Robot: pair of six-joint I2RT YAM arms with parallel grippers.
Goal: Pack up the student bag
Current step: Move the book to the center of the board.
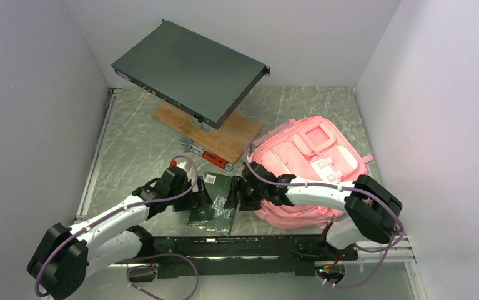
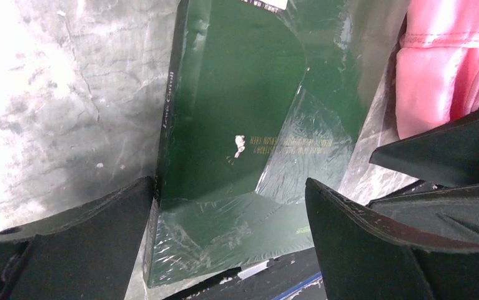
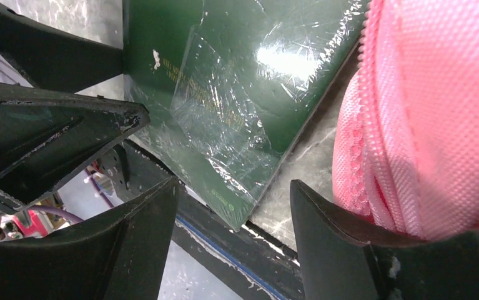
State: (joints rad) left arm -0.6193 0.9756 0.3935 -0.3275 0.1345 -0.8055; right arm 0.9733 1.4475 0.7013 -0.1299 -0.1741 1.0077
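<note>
The student bag (image 1: 311,165) is a pink backpack lying flat at the right of the table, front pockets up. A green book in clear wrap (image 1: 215,200) lies just left of it, its near end just behind the table's front rail. My left gripper (image 1: 202,201) is open low over the book's left side; in the left wrist view (image 2: 230,215) its fingers stand on either side of the book (image 2: 230,125). My right gripper (image 1: 233,197) is open over the book's right side, between book (image 3: 237,81) and bag (image 3: 424,112), with the book's near corner between its fingers (image 3: 233,209).
A dark grey flat rack unit (image 1: 190,72) rests tilted on a wooden board (image 1: 224,134) at the back. A red-handled wrench lies in front of the board. The black front rail (image 1: 243,245) runs along the near edge. Walls close in on both sides.
</note>
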